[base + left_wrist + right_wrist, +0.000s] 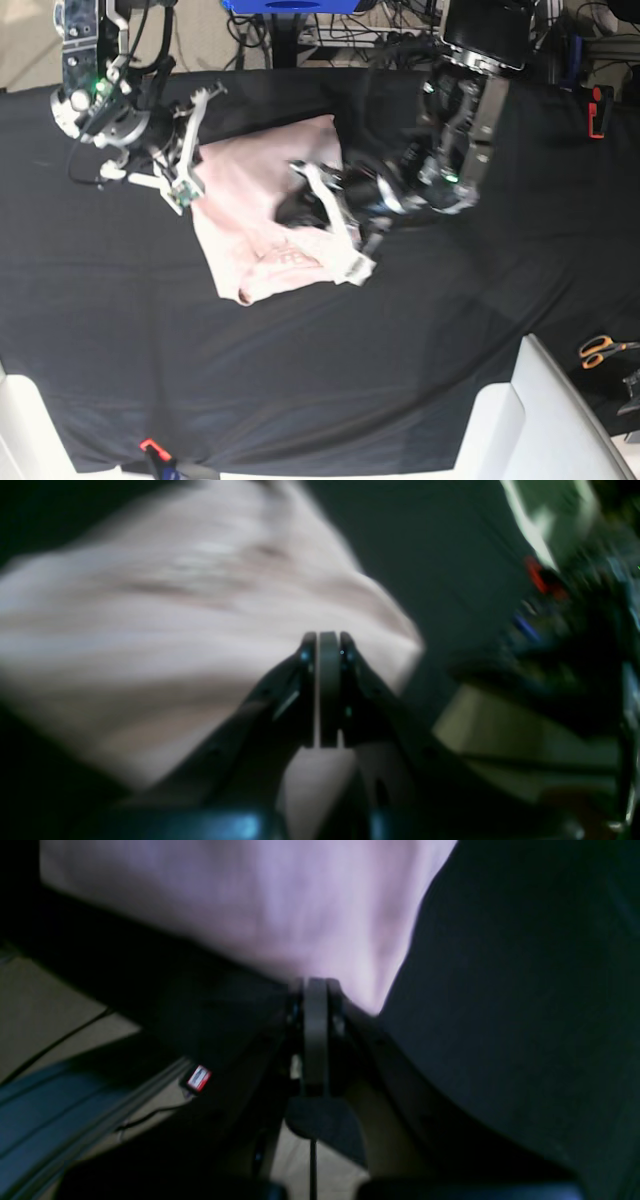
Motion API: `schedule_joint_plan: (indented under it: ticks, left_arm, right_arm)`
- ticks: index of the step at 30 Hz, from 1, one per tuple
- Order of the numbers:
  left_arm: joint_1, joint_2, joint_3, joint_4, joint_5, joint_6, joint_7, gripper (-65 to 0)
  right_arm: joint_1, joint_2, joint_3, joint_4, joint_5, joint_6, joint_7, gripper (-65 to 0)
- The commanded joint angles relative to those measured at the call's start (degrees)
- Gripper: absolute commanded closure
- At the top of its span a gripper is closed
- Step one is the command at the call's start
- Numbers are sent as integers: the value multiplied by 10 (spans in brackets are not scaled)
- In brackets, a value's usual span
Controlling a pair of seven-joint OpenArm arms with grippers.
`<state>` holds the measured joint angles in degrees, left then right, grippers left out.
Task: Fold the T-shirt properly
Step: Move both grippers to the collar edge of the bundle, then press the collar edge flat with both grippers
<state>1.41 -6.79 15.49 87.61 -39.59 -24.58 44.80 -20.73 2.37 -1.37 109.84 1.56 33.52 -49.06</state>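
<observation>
A black cloth covers the table, with the pale pink T-shirt lying bunched left of centre. Orange-handled scissors rest at four o'clock. The left gripper and right gripper both have jaws pressed together, nothing visibly pinched.

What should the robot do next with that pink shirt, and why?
Probably bring both arms back over the T-shirt and smooth its near edge. It lies on the black cloth as a bunched rectangle with a rumpled near hem. The left end effector and right end effector both look shut and empty.
</observation>
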Motion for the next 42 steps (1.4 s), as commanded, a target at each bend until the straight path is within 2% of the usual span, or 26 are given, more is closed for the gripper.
schedule_joint_plan:
  ticks: [1,4,8,11,18,23,32,38,42]
  left_arm:
    - [-8,-2,10,10,-12,-4,-19,0]
    - [-9,-1,35,-4,-12,-3,-29,0]
    - [-8,1,37,-41,-12,-3,-30,0]
    - [-8,-3,40,-66,-10,-3,-54,0]
    - [24,15,38,-90,105,-3,-57,0]
    - [51,11,35,-92,150,-3,-57,0]
    - [57,-4,28,-82,153,-3,-56,0]
    - [79,-3,-11,-4,155,-3,-55,0]
    - [59,1,-11,-39,156,-3,-57,0]
  right_arm:
    - [8,1,1,9,4,0,9,0]
    - [12,1,3,8,4,0,9,0]
    - [11,1,4,8,4,0,11,0]
    - [10,4,4,8,4,0,13,0]
    - [10,5,4,8,3,0,13,0]
    - [11,6,5,8,2,0,13,0]
    - [10,6,5,8,2,0,13,0]
    - [9,7,5,8,2,0,11,0]
    - [9,5,5,8,2,0,10,0]
